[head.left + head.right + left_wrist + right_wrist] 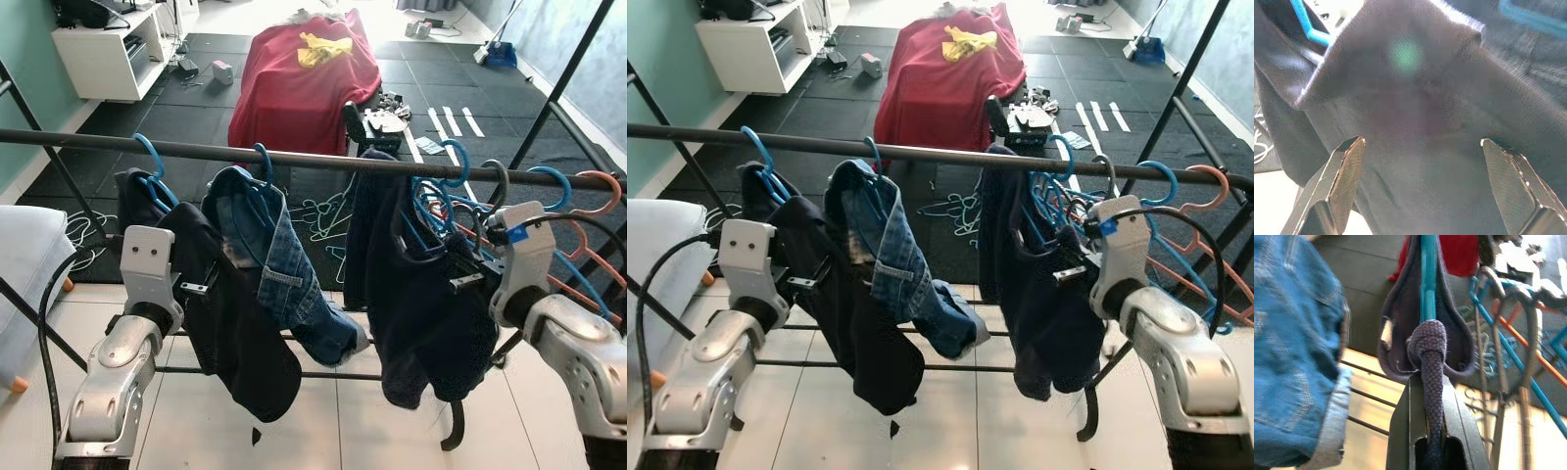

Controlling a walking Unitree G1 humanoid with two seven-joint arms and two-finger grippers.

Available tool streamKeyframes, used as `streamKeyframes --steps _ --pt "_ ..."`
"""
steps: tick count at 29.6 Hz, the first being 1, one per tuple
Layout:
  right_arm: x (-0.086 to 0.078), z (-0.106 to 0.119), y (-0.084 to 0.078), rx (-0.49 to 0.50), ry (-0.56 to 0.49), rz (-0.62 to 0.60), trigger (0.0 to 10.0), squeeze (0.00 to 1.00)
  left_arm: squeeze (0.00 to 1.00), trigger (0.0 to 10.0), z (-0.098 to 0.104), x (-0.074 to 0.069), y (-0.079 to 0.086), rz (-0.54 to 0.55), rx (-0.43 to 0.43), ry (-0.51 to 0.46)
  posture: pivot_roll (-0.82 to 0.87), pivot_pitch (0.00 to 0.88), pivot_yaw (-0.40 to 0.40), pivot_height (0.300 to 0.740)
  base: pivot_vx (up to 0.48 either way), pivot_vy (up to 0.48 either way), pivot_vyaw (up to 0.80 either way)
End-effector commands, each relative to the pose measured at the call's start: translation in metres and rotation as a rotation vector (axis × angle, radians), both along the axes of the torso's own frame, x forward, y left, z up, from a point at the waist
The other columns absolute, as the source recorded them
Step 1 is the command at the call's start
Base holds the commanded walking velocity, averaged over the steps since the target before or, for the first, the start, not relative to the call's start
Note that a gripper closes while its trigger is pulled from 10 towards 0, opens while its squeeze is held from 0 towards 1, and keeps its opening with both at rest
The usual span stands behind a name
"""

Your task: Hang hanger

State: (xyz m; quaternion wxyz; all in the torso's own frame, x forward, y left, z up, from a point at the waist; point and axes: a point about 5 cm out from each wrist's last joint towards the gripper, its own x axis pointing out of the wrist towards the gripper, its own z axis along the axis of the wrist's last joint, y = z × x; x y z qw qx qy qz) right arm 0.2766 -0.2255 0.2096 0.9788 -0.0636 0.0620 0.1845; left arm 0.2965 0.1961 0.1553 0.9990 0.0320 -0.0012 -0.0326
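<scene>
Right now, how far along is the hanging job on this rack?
Done: dark garment and jeans hang from blue hangers on the rail. In hand: the right gripper is shut on the navy garment's drawstring, its hanger not yet hooked. The left gripper is open. Left: hooking that hanger on the rail, then letting go.

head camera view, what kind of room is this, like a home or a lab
Probably a room in a home set up for laundry practice. A metal clothes rail carries garments on blue hangers, a red cloth drapes furniture behind, and a white shelf unit stands on black foam floor mats.
</scene>
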Motion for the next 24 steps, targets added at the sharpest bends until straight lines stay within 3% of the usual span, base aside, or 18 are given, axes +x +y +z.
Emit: streamKeyframes --steps 1,6,11,24 --pt "-0.015 0.019 0.010 0.000 -0.076 0.127 0.0 0.00 0.00 10.0 -0.007 0.001 0.000 -0.014 0.006 0.037 -0.09 0.125 -0.027 0.740 -0.337 0.000 0.00" --pt "-0.034 0.020 0.016 -0.019 -0.053 0.245 0.0 0.00 0.00 10.0 -0.007 0.003 0.007 -0.017 0.024 0.041 -0.09 0.128 -0.024 0.740 -0.357 0.000 0.00" --pt "-0.040 0.019 0.011 -0.037 -0.025 0.246 0.0 0.00 0.00 10.0 -0.009 0.002 0.014 -0.011 0.039 0.051 -0.10 0.129 -0.021 0.740 -0.364 0.000 0.00" --pt "-0.050 0.009 0.000 -0.083 0.069 0.238 0.0 0.00 0.00 10.0 -0.006 0.003 0.007 -0.101 0.035 0.045 -0.10 0.129 -0.027 0.740 -0.364 0.000 0.00"
